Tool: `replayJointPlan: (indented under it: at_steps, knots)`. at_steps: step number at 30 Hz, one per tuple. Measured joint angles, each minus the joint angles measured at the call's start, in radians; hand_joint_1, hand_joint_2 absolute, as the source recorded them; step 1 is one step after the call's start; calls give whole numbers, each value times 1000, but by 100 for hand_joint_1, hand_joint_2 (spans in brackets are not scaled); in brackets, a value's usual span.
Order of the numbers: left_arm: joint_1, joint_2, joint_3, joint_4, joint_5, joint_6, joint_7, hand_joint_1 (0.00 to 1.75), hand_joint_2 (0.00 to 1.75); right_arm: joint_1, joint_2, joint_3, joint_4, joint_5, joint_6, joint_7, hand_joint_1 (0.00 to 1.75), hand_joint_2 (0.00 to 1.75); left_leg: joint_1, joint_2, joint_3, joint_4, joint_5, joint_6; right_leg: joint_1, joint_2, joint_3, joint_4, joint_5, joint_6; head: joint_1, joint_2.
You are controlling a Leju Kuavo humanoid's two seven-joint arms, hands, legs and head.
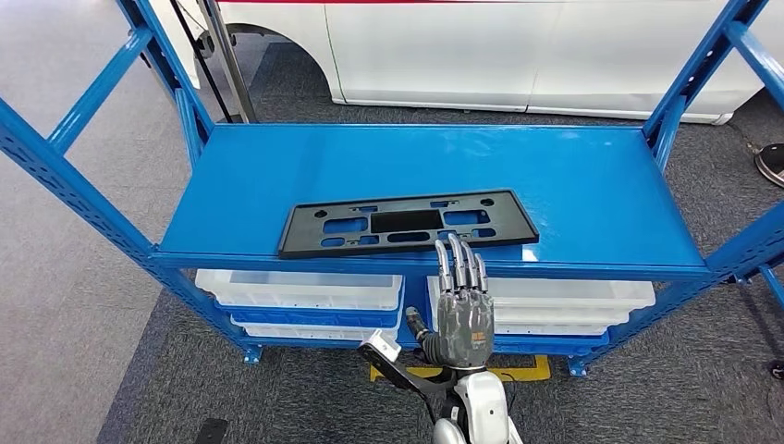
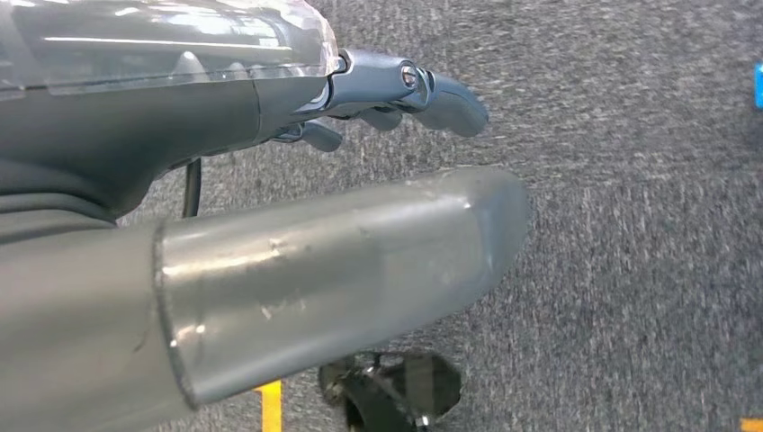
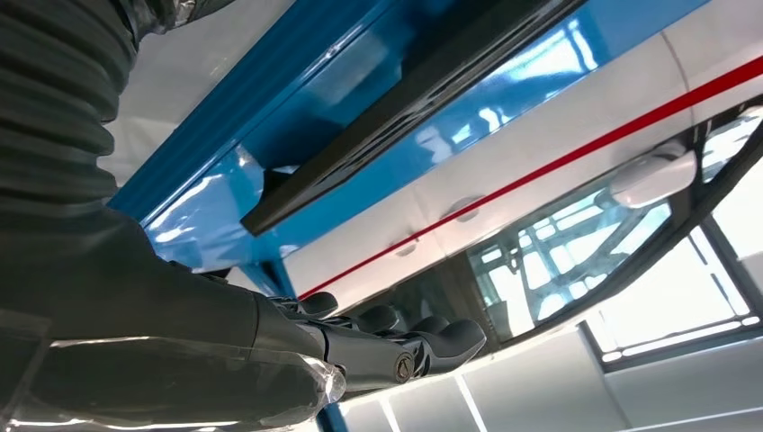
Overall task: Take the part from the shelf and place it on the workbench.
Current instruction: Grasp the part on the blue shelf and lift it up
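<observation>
R hand [image 1: 465,319]: fingers [image 1: 459,262] straight, together, empty, tips at shelf [image 1: 592,185] front edge
Part [image 1: 407,223]: just beyond fingertips, long axis crosswise along edge
L hand [image 2: 396,90]: hangs over floor, fingers' state unclear

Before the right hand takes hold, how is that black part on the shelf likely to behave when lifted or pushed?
The black part is thin, long and full of cutouts, so it probably weighs little and may flex if lifted by one end. Lying flat on the glossy blue shelf, it would likely slide rather than tip. The right hand is in front of the shelf, above its front edge, fingers straight.

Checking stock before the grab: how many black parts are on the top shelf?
1. The black part lies flat near the front edge of the blue shelf, just beyond the right hand. Nothing hides other parts there.
</observation>
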Motion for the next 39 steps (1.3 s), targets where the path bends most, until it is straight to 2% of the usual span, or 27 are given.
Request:
replayJointPlan:
  at_steps: [1, 2, 4, 5, 6, 7, 10, 12, 14, 15, 16, 17, 18, 19, 21, 23, 25, 26, 28, 30, 31, 32, 33, 34, 36, 37, 39]
  knots:
    - [1, 0, 1, 0, 2, 0, 0, 0, 0, -6, 0, 7, 11, -4, 0, -2, 0, 175, -1, 0, -12, 19, 6, 2, 3, 0, 1, 1, -1, -1, 0, 0]
    - [2, 1, 2, 0, 2, 0, -1, 0, 0, -11, 0, 13, 20, -6, 0, -3, 0, 175, -2, 0, -5, -3, 31, 5, 5, 0, 3, 1, -2, -2, 0, 0]
    - [2, 1, 3, 0, 2, 0, -1, 0, 0, -17, 1, 22, 31, -7, 0, -4, 0, 175, -7, 0, 52, -134, 106, 19, 9, 0, 9, 2, -5, -3, 0, 0]
    - [2, 2, 3, 0, 3, 0, -2, 0, 0, -20, 1, 26, 35, -8, 0, -4, 0, 175, -10, 0, 81, -199, 130, 26, 11, 0, 11, 3, -7, -1, 0, 0]
    - [1, 2, 3, 0, 3, 0, -2, 0, 0, -21, 1, 29, 39, -8, 0, -4, 0, 175, -13, 0, 100, -240, 142, 31, 13, 0, 10, 3, -7, 2, 0, 0]
    - [2, 3, 3, 0, 3, 0, -2, 0, 0, -23, 1, 31, 43, -8, 0, -4, 0, 175, -16, 0, 108, -259, 143, 34, 14, 0, 9, 4, -7, 6, 0, 0]
    - [4, 3, 3, 0, 5, -2, -2, 0, 0, -27, 1, 36, 52, -10, 0, -7, 0, 175, -13, 0, 113, -272, 149, 42, 14, 0, 7, 8, -13, 21, 0, 0]
    - [1, 4, 4, 0, 11, -7, -2, 0, 0, -33, 3, 40, 63, -30, 0, -26, 0, 175, -7, 1, 116, -281, 156, 52, 12, 0, -17, 66, -53, 31, 0, 0]
    - [-1, 8, 6, 0, 20, -12, -2, 0, 0, -40, 6, 42, 84, -88, 0, -76, 0, 175, -7, 2, 115, -282, 157, 55, 4, 0, -75, 193, -116, 38, 1, 0]
    - [-1, 11, 7, 0, 24, -12, -2, 0, 0, -42, 8, 42, 97, -127, 0, -104, 0, 175, -7, 2, 115, -281, 157, 55, 0, 0, -102, 249, -135, 42, 1, 0]
    - [1, 14, 9, 0, 28, -12, -2, 0, 0, -43, 8, 41, 108, -162, 0, -130, 0, 175, -7, 2, 115, -281, 156, 55, -4, 0, -117, 278, -137, 45, 1, 0]
    - [3, 16, 11, 0, 30, -11, -2, 0, 0, -43, 9, 40, 117, -188, 0, -152, 0, 175, -7, 1, 115, -279, 155, 54, -7, 0, -113, 267, -118, 47, 0, 0]
    - [5, 17, 12, 0, 31, -10, -2, 0, 0, -43, 9, 38, 121, -200, 0, -171, 0, 175, -6, 0, 116, -278, 154, 52, -11, 0, -89, 218, -84, 48, 1, 0]
    - [7, 18, 13, 0, 31, -8, -2, 0, 0, -41, 10, 32, 123, -203, 0, -190, 0, 175, -6, -1, 117, -275, 151, 49, -13, 0, -56, 147, -49, 47, 1, 0]
    - [11, 19, 15, 0, 28, -4, -5, 0, 0, -35, 12, 13, 120, -191, 0, -221, 0, 175, -9, -3, 115, -268, 146, 39, -11, 0, -5, 38, -13, 44, 0, 0]
    - [14, 21, 17, 0, 21, -1, -9, 0, 0, -26, 14, -12, 107, -170, 0, -238, 0, 175, -11, -3, 111, -265, 144, 27, -6, 2, 3, 15, -14, 37, 0, 0]
    - [14, 22, 18, 0, 15, 0, -13, 0, 0, -16, 16, -34, 84, -153, 0, -242, 0, 175, -8, -2, 111, -263, 140, 15, -7, 4, 2, 11, -11, 26, 0, 0]
    - [13, 21, 18, 0, 12, 1, -15, 0, 0, -11, 17, -42, 71, -148, 0, -242, 0, 175, -6, -1, 106, -249, 128, 10, -8, 4, 4, 8, -10, 19, 0, 0]
    - [11, 20, 18, 0, 8, 6, -15, 0, 0, 0, 18, -56, 41, -140, 0, -242, 0, 175, -4, 1, 68, -161, 73, 4, -9, 1, 7, 3, -8, 7, 0, 0]
    - [11, 19, 18, 0, 3, 12, -14, 0, 0, 15, 18, -68, 14, -128, 0, -239, 0, 175, -5, 1, 9, -31, 14, 1, -5, 0, 7, 3, -9, 2, 0, 0]
    - [13, 19, 18, 0, 1, 14, -12, 0, 0, 22, 18, -73, 3, -118, 0, -235, 0, 175, -5, 1, -9, 9, 6, 1, -3, 0, 7, 3, -9, 1, 0, 0]
    - [15, 19, 18, 0, 0, 15, -11, 0, 0, 27, 18, -78, -7, -107, 0, -229, 0, 175, -5, 1, -11, 12, 18, 2, -2, 1, 8, 4, -10, 1, 0, 0]
    - [15, 18, 18, 0, 0, 16, -9, 0, 0, 31, 18, -81, -16, -96, 0, -222, 0, 175, -5, 1, 7, -26, 48, 4, -1, 3, 9, 5, -11, 1, 0, 0]
    - [15, 18, 18, 0, -1, 17, -9, 0, 0, 34, 18, -84, -24, -87, 0, -217, 0, 175, -5, 1, 39, -93, 87, 8, 0, 4, 11, 6, -12, 2, 0, 0]
    - [13, 17, 18, 0, -1, 17, -8, 0, 0, 38, 18, -86, -37, -78, 0, -211, 0, 175, -8, 0, 96, -215, 131, 16, 2, 6, 11, 10, -15, 8, 0, 0]
    - [12, 17, 18, 0, -1, 18, -8, 0, 0, 40, 18, -87, -42, -77, 0, -210, 0, 175, -10, 0, 108, -244, 136, 19, 3, 6, 8, 11, -15, 12, 0, 0]
    - [12, 15, 18, 0, -1, 18, -8, 0, 0, 45, 18, -89, -52, -74, 0, -203, 0, 175, -15, -2, 110, -257, 134, 26, 4, 6, 4, 11, -13, 22, 0, 0]
